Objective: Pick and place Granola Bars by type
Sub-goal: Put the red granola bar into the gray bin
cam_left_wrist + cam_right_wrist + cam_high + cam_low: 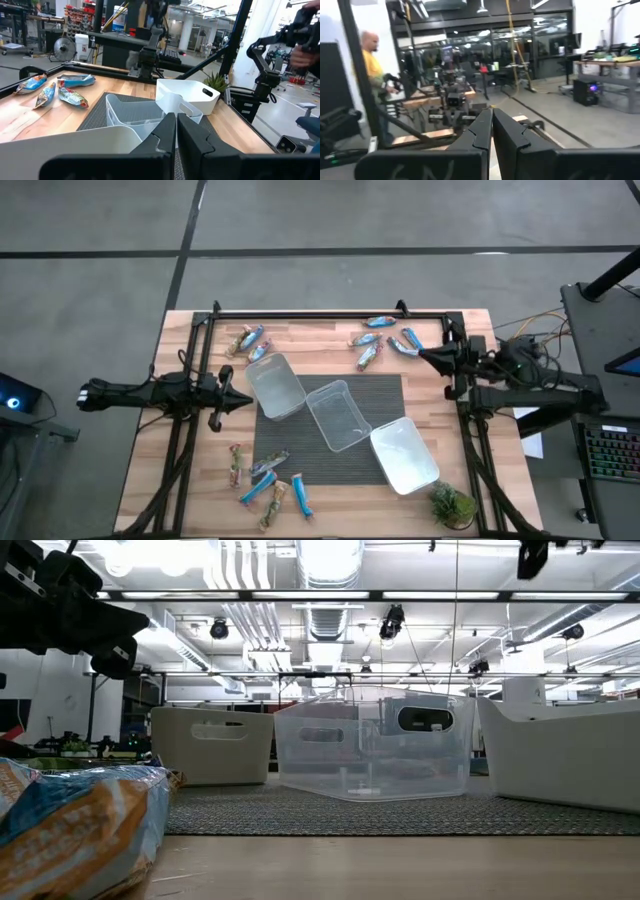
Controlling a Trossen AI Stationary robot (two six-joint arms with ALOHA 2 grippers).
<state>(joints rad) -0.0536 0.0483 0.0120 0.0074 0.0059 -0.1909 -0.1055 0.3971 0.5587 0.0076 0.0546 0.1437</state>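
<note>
Granola Bars lie flat on the wooden table in three loose groups: far left (248, 342), far right (386, 340) and near left (266, 480). One bar fills the low view's left foreground (80, 830), and the far-right group shows in the left wrist view (55, 90). My left gripper (245, 400) (176, 135) is shut and empty, held level at the table's left beside the leftmost tub. My right gripper (425, 357) (492, 130) is shut and empty, raised above the table's right side, just right of the far-right bars.
Three tubs (276, 385) (340, 415) (404, 455) stand in a slanting row on a dark mat (385, 395) at mid-table. A small green plant (452, 505) sits at the near right corner. A black frame rail (330, 313) runs along the far edge. A person (375, 75) stands beyond the table.
</note>
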